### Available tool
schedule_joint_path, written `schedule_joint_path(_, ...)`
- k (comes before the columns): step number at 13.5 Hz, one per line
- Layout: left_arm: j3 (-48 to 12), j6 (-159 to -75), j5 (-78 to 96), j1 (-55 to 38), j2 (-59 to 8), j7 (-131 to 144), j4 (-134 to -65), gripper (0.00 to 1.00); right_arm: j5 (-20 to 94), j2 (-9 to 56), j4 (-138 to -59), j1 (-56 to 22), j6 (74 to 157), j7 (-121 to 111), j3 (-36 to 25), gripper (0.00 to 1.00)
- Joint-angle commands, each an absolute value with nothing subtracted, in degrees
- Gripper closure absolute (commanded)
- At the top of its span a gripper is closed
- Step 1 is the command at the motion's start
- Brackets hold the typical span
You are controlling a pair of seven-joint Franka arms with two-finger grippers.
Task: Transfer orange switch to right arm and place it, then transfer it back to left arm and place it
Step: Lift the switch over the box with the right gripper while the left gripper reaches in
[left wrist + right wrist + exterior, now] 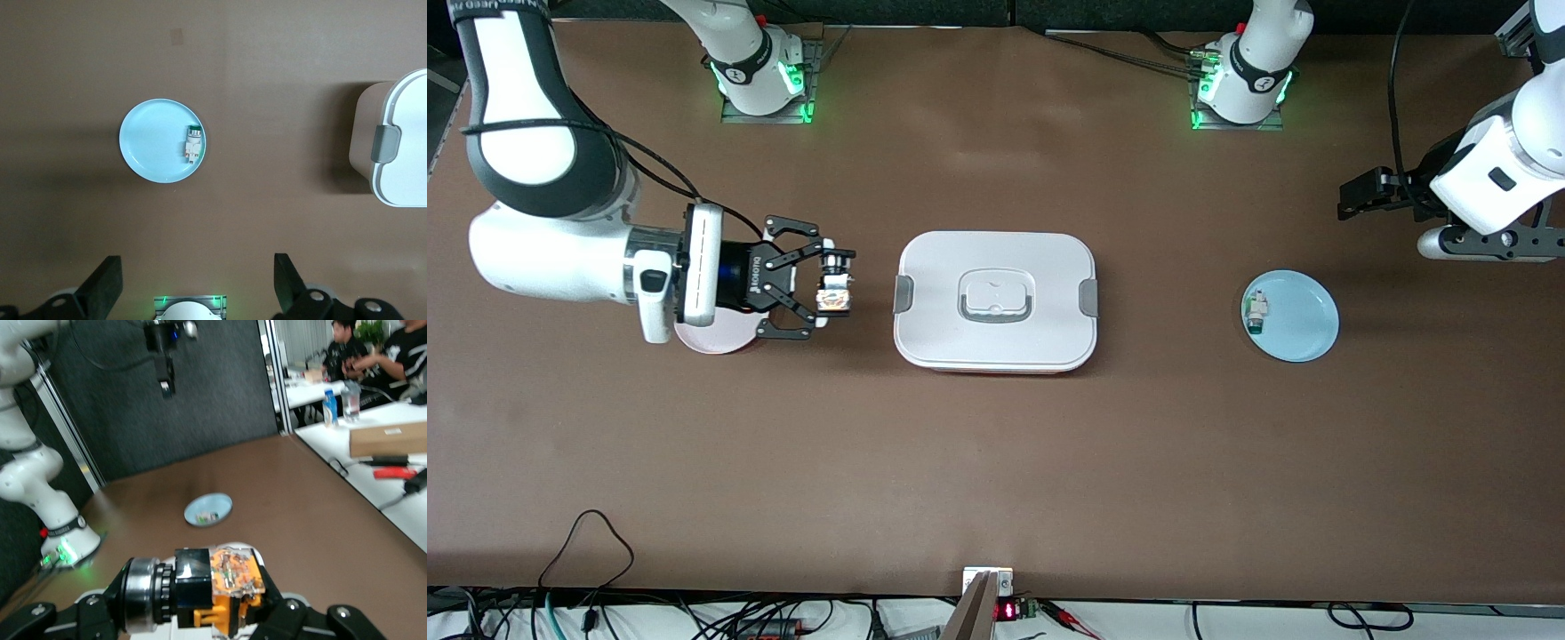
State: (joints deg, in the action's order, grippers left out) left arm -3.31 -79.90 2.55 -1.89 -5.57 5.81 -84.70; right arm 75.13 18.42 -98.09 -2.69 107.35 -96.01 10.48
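Observation:
My right gripper (pixel 824 283) is shut on the orange switch (pixel 837 295), a stubby part with a black body, a silver ring and an orange end. It holds the switch in the air beside the box (pixel 996 300), toward the right arm's end. In the right wrist view the switch (pixel 213 587) fills the space between the jaws. The box is white and lidded, with grey side clips, and stands mid-table. My left gripper (pixel 1368 196) is open and empty, up over bare table near the blue plate (pixel 1303 320). Its fingers (pixel 107 287) stand wide apart.
A small white part with a green end (pixel 1256 313) lies on the blue plate; it also shows in the left wrist view (pixel 193 143). A pink plate (pixel 716 338) lies under my right wrist. The box's clipped end (pixel 387 143) shows in the left wrist view.

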Motion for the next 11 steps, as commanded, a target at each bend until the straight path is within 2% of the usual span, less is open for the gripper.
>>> schedule_joint_path(1,-3.6,-78.93,2.37,-1.84,-4.92,5.98,-84.29,0.0,81.98,20.29,-97.03,-4.39,106.17,-100.01,10.46,0.68)
schedule_joint_path(7,-4.39,-76.48,3.07,-2.28,-4.83,6.24,-84.2,0.0,92.7,23.11,-96.77,-10.8,107.05,-100.28,10.46,0.68)
schedule_joint_path(11,-5.45,-72.16,20.95,-2.11,-5.27,10.0,-84.28,0.0,93.96,23.99,-93.7,-14.23,112.13,-100.37,10.46,0.68)
